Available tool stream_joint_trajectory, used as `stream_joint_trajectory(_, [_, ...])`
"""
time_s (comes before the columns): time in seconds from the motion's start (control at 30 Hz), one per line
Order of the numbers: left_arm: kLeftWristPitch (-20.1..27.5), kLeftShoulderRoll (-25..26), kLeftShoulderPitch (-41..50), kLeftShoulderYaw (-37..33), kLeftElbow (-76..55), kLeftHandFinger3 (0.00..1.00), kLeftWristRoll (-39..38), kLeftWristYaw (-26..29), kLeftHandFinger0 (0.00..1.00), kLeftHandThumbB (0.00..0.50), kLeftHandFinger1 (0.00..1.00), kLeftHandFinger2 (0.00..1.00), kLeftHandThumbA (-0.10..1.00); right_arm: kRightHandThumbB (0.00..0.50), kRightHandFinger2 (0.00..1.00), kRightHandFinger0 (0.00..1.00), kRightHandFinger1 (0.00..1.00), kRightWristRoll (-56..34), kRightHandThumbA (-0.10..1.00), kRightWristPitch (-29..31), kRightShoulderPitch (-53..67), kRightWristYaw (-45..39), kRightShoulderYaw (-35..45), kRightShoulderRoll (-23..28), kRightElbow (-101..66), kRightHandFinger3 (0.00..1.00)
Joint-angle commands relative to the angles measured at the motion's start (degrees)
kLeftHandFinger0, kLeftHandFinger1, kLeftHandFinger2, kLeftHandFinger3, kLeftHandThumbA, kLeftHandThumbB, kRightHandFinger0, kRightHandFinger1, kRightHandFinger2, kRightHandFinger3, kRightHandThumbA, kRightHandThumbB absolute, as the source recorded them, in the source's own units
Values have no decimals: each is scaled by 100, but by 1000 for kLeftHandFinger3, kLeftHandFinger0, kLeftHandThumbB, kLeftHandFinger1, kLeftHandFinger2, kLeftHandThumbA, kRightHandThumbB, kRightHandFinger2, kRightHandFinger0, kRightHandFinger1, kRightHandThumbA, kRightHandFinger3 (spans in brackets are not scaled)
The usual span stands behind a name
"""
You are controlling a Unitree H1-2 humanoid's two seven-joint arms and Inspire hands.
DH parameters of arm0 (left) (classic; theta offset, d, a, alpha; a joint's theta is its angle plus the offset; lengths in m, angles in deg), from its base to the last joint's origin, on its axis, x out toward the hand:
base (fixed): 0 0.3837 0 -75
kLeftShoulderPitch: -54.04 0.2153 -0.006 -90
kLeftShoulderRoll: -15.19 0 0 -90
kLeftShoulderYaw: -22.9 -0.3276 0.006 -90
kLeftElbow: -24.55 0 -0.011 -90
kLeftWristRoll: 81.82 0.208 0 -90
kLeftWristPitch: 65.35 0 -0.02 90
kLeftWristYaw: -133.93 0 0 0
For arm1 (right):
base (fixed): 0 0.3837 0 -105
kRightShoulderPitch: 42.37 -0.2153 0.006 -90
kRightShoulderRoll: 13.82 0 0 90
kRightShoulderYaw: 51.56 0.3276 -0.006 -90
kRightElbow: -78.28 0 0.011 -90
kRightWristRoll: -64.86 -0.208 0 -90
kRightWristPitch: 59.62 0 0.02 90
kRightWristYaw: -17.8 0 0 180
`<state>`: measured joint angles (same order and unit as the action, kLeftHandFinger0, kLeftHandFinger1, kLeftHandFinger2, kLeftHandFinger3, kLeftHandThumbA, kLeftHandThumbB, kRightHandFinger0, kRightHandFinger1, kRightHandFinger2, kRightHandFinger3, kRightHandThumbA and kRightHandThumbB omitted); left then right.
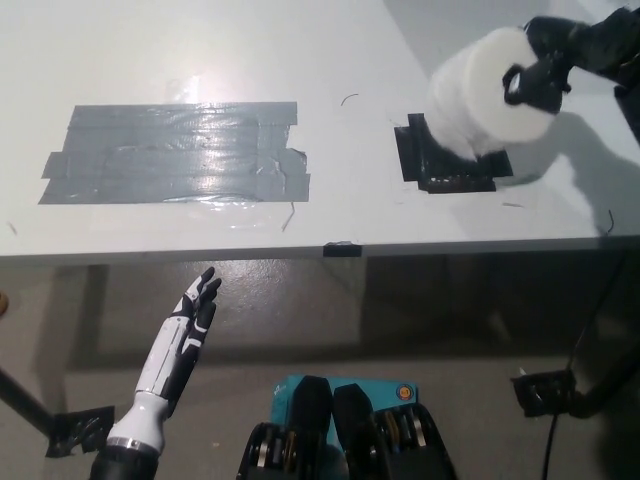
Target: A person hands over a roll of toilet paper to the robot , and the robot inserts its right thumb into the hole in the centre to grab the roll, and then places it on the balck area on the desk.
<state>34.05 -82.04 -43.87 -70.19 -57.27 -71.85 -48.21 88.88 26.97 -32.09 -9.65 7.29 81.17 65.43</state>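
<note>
The white desk (330, 40) filled the upper half of the head view, its front edge running across the middle of the picture with dark floor below. On its left part lay a wide grey tape patch (175, 152), several glossy strips laid side by side and catching the light. To the right, well apart from that patch, lay the smaller black area (440, 160), a dark taped rectangle near the desk's front right. The roll of toilet paper (480, 90) hung over the rear right part of this black area, tilted, with its flat end and centre hole turned toward the right; whether its lower edge touched the desk could not be told. The black right hand (560, 55) came in from the upper right corner and gripped the roll, one digit pushed into the centre hole and the rest curled over the roll's top rim. The white left hand (195, 310) rested low at the lower left, below the desk edge, fingers straight, slightly spread and holding nothing.
</note>
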Motion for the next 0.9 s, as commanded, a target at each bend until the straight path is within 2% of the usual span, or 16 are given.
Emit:
stream_joint_trajectory(0.0, [56,74,-127,16,-140,1000,16,6,1000,18,1000,1000,1000,129,897,152,632,423,-100,96,-471,-403,-324,1,-27,994])
stream_joint_trajectory(0.1, [30,65,-126,23,-161,1000,-6,-1,1000,19,1000,1000,1000,141,524,49,380,473,-100,81,-473,-419,-399,-36,14,1000])
stream_joint_trajectory(0.13, [24,66,-128,20,-168,1000,0,-3,1000,18,1000,1000,1000,219,543,98,425,438,-100,34,-485,-440,-369,-41,26,869])
stream_joint_trajectory(0.17, [19,68,-131,16,-176,1000,8,-4,1000,17,1000,1000,1000,221,497,94,395,397,-100,-24,-500,-471,-330,-47,40,768])
stream_joint_trajectory(0.2, [20,69,-134,15,-173,1000,12,-4,1000,17,1000,1000,1000,223,585,260,495,214,-20,-203,-540,-762,-164,-58,92,875])
stream_joint_trajectory(0.23, [12,74,-140,21,-172,1000,4,-8,1000,23,1000,1000,1000,200,774,374,632,105,38,-336,-590,-1100,-74,-76,171,995])
stream_joint_trajectory(0.27, [24,76,-145,22,-159,1000,8,-3,1000,25,1000,1000,1000,231,1000,566,876,39,130,-492,-639,-1422,-14,-93,248,1000])
stream_joint_trajectory(0.3, [53,84,-149,17,-149,1000,28,5,1000,25,1000,1000,1000,299,1000,865,1000,61,225,-510,-647,-1542,-19,-94,267,1000])
stream_joint_trajectory(0.33, [63,87,-150,15,-147,1000,36,7,1000,25,1000,1000,1000,320,1000,995,1000,85,262,-501,-645,-1569,-16,-93,267,1000])
stream_joint_trajectory(0.37, [71,86,-152,7,-142,1000,40,2,1000,20,1000,1000,1000,392,1000,1000,1000,239,458,-355,-621,-1498,-145,-76,225,1000])
stream_joint_trajectory(0.4, [50,82,-147,4,-157,1000,48,2,1000,21,1000,1000,1000,410,1000,1000,1000,364,535,-222,-597,-1411,-252,-62,180,1000])
stream_joint_trajectory(0.5, [45,78,-145,6,-151,1000,46,4,1000,22,1000,1000,1000,426,1000,1000,1000,354,632,-168,-547,-1189,-206,-43,126,1000])
stream_joint_trajectory(0.63, [42,84,-169,11,-139,1000,48,3,1000,29,1000,1000,1000,417,1000,1000,1000,150,637,-194,-518,-786,92,-23,78,1000])
stream_joint_trajectory(0.77, [97,84,-179,-3,-99,1000,77,18,1000,25,1000,1000,1000,437,1000,1000,1000,59,673,-341,-493,-549,323,-15,52,1000])
stream_joint_trajectory(0.8, [88,84,-182,-4,-92,1000,74,13,1000,25,1000,1000,1000,469,1000,1000,1000,84,689,-358,-487,-368,361,-12,26,1000])
stream_joint_trajectory(0.87, [83,79,-180,2,-95,1000,50,2,1000,20,1000,1000,1000,470,1000,1000,1000,51,696,-309,-474,-233,472,1,-5,1000])
